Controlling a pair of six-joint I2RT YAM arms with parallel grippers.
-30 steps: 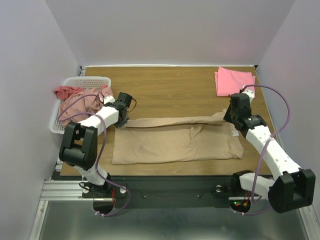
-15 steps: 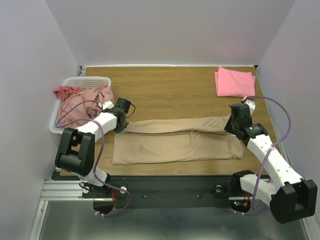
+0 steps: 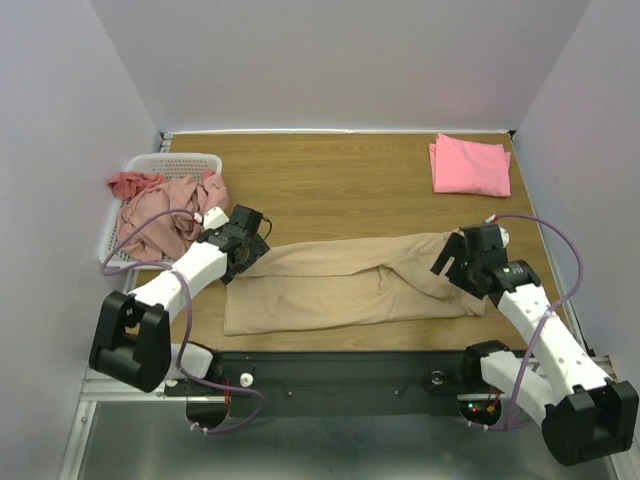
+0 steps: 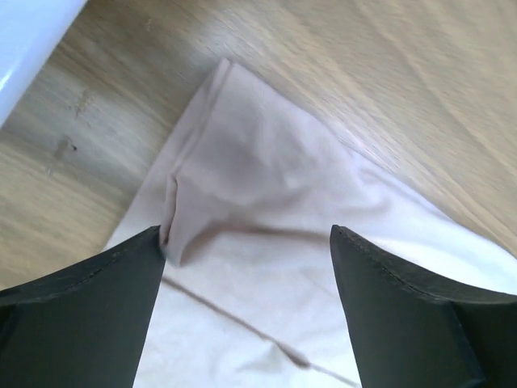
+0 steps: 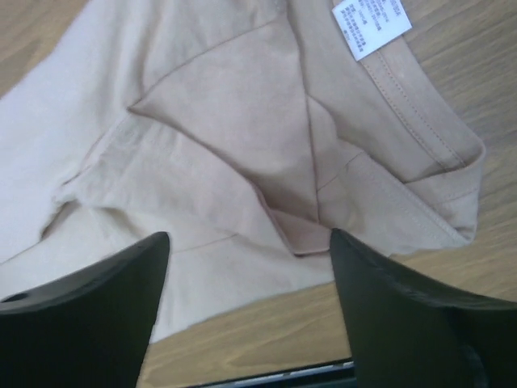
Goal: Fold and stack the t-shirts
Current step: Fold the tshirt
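Note:
The tan t-shirt lies flat across the near half of the table, its far edge folded over onto itself. My left gripper hovers open over its left end, where the folded corner lies loose below the jaws. Over the shirt's right end my right gripper is open too, above the collar area and a white label. A bright pink t-shirt lies folded at the far right. Dusty-pink and salmon-red shirts sit crumpled in the basket.
The white mesh basket stands at the table's left edge, partly overhanging it. Walls close in the table on the left, right and far sides. The black rail with the arm bases runs along the near edge.
Both grippers carried the tan shirt's far edge toward the near side, then opened and let it go. The flap now lies on the shirt.

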